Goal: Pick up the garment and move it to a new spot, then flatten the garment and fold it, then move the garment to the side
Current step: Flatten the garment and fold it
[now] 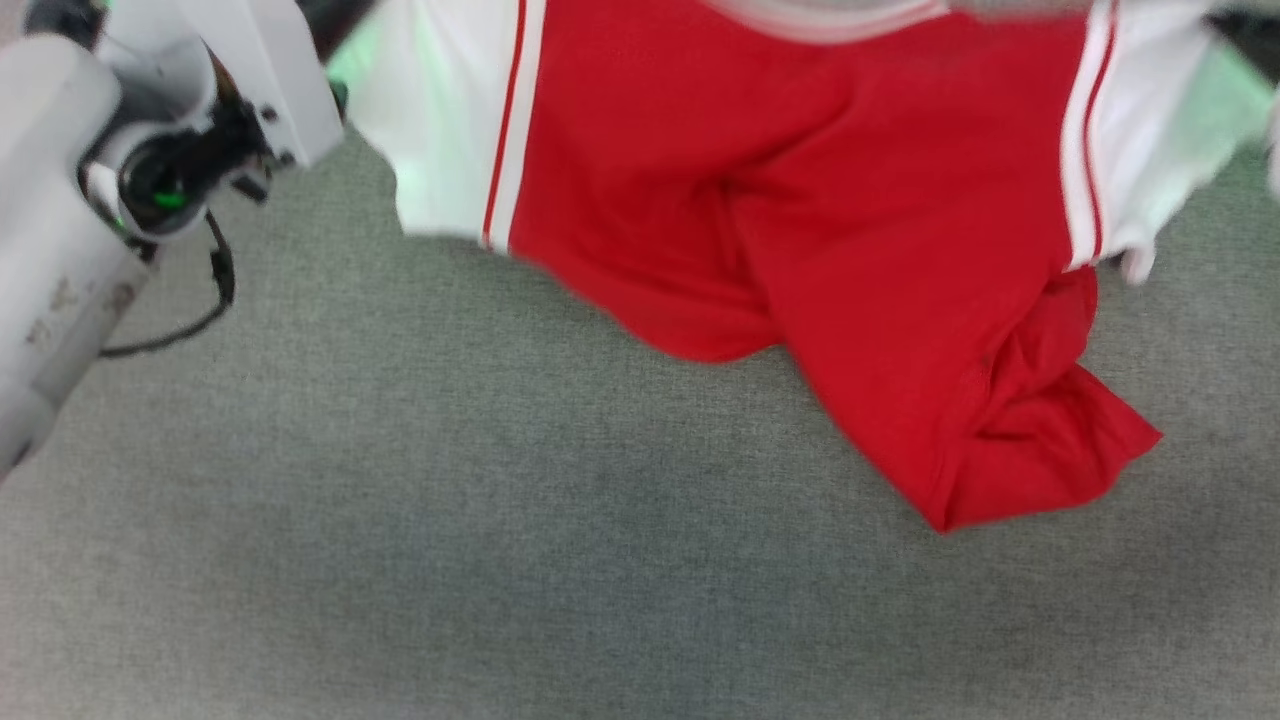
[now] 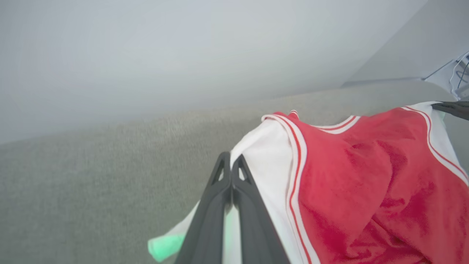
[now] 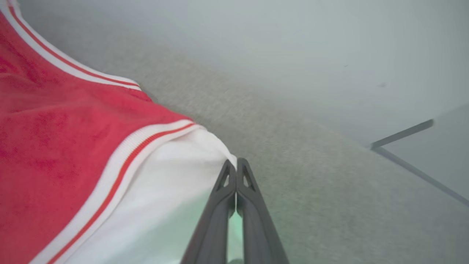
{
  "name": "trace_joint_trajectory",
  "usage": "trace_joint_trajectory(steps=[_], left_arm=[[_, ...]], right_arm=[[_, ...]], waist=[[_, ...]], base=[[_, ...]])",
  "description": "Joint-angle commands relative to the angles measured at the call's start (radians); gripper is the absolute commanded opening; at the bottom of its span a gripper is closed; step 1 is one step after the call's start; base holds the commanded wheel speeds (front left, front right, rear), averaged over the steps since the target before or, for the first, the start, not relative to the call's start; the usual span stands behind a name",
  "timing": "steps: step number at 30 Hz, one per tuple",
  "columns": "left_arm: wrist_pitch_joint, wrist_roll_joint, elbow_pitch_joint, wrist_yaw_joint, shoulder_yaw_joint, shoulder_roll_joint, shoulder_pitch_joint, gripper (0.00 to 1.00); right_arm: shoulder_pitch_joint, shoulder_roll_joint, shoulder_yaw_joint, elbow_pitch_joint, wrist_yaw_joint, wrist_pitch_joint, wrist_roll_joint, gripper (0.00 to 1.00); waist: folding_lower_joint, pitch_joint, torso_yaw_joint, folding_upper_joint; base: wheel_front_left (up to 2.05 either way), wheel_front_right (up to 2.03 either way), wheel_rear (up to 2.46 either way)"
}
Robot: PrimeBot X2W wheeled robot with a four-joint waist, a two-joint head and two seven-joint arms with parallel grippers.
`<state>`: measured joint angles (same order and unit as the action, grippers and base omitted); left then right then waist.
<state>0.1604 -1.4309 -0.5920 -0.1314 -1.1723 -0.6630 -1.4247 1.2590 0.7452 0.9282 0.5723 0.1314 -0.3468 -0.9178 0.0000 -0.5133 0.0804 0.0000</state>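
1. Head view: the garment (image 1: 800, 200) hangs across the top of the picture. Its red body is in the middle and a white sleeve is at each side. The lower red part falls down in loose folds, and one corner of the hem lies low at the right, over the grey bench (image 1: 400, 520). I cannot tell if this corner touches the bench. The pale left forearm (image 1: 60, 230) reaches up at the left. I judge that the step in hand is the carrying of the garment to a new spot.

2. Left wrist view: the left hand (image 2: 232, 161) has its two dark fingers pressed together, with white sleeve cloth pinched low between them. The red body spreads away to the right, full of wrinkles. The grip is near the edge of the sleeve, so I think a sudden pull could let the cloth slip out. A slow, even carry is safer.

3. Right wrist view: the right hand (image 3: 235, 163) is also pressed shut and pinches the other white sleeve near its outer edge. The striped trim and the red body lie to the left.

4. To do it well, I would hold both hands at equal height and well apart, so that the shoulder line is stretched. Then I would put the hem down first and draw the garment away from it, so that it lies flat for the folding.
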Motion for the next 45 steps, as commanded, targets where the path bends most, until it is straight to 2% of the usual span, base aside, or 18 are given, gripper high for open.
trace_joint_trajectory(steps=[1, 5, 10, 12, 17, 20, 23, 26, 30, 35, 40, 45], left_arm=[[-0.030, 0.009, -0.016, 0.002, 0.007, 0.011, -0.013, 0.00], [-0.164, 0.032, -0.109, 0.002, 0.043, 0.050, -0.072, 0.00], [-0.356, 0.057, -0.292, 0.005, 0.120, 0.129, -0.205, 0.00], [-0.399, 0.051, -0.353, 0.008, 0.166, 0.159, -0.270, 0.00], [-0.427, 0.079, -0.432, 0.008, 0.315, 0.184, -0.426, 0.00], [-0.426, 0.142, -0.429, 0.006, 0.414, 0.196, -0.439, 0.00], [-0.426, 0.188, -0.427, 0.004, 0.442, 0.219, -0.395, 0.00], [-0.422, 0.191, -0.384, 0.003, 0.408, 0.225, -0.325, 0.00], [-0.386, 0.147, -0.296, 0.003, 0.362, 0.201, -0.206, 0.00], [-0.360, 0.076, -0.139, 0.002, 0.322, 0.130, -0.050, 0.00], [-0.364, -0.002, 0.057, 0.002, 0.293, 0.050, 0.132, 0.00], [-0.393, -0.069, 0.291, 0.002, 0.276, -0.042, 0.332, 0.00]], right_arm=[[0.022, -0.004, -0.022, 0.017, -0.001, 0.025, 0.014, 0.00], [0.104, -0.040, -0.114, 0.125, -0.001, 0.118, 0.058, 0.00], [0.274, -0.100, -0.249, 0.290, -0.002, 0.299, 0.186, 0.00], [0.348, -0.131, -0.304, 0.359, -0.002, 0.359, 0.231, 0.00], [0.527, -0.185, -0.407, 0.492, -0.002, 0.503, 0.336, 0.00], [0.584, -0.211, -0.437, 0.541, -0.002, 0.555, 0.379, 0.00], [0.592, -0.229, -0.437, 0.572, -0.002, 0.567, 0.408, 0.00], [0.543, -0.237, -0.407, 0.578, -0.002, 0.567, 0.417, 0.00], [0.443, -0.230, -0.348, 0.535, -0.002, 0.540, 0.394, 0.00], [0.267, -0.185, -0.280, 0.392, -0.002, 0.485, 0.308, 0.00], [0.073, -0.096, -0.241, 0.190, -0.001, 0.403, 0.202, 0.00], [-0.149, 0.015, -0.270, -0.019, -0.001, 0.305, 0.112, 0.00]], waist=[[0.0000, 0.005, -0.006, 0.0000], [0.0000, -0.008, -0.015, 0.0000], [0.0000, -0.025, -0.025, 0.0000], [0.0000, -0.027, -0.030, 0.0000], [0.0000, -0.019, -0.039, 0.0000], [0.0000, -0.003, -0.043, 0.0000], [0.0000, 0.022, -0.046, 0.0000], [0.0000, 0.040, -0.045, 0.0000], [0.0000, 0.054, -0.046, 0.0000], [0.0000, 0.066, -0.058, 0.0000], [0.0000, 0.087, -0.067, 0.0000], [0.0000, 0.119, -0.071, 0.0000]], base=[[0.00, 0.00, 0.00], [0.00, 0.00, 0.00], [0.00, 0.00, 0.00], [0.00, 0.00, 0.00], [0.00, 0.00, 0.00], [0.00, 0.00, 0.00], [0.00, 0.00, 0.00], [0.00, 0.00, 0.00], [0.00, 0.00, 0.00], [0.00, 0.00, 0.00], [0.00, 0.00, 0.00], [0.00, 0.00, 0.00]])
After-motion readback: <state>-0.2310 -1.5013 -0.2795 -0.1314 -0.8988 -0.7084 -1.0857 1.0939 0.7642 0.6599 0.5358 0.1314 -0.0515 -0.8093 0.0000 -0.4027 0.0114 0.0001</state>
